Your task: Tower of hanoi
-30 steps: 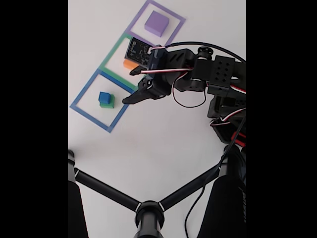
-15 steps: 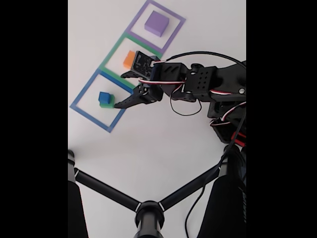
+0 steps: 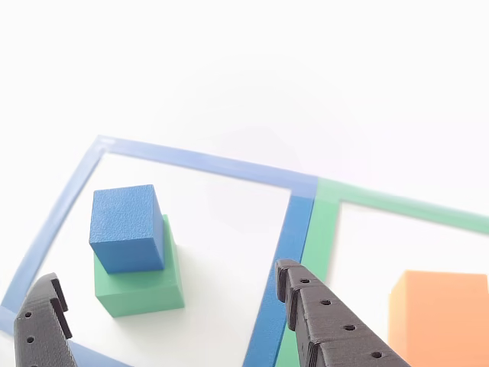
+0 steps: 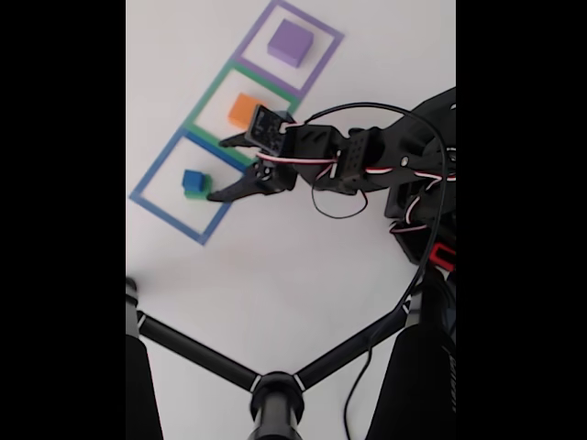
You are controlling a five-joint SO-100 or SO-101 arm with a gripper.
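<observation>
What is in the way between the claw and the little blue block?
Nothing visible. The open gripper faces the blue cube, which sits on the green block, with just bare table between.

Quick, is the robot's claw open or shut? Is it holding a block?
Gripper: open, holding nothing, fingers still short of the blue cube on the green block.

Lab-style test setup: plain white bench with taped coloured squares, black tripod legs overhead.
</observation>
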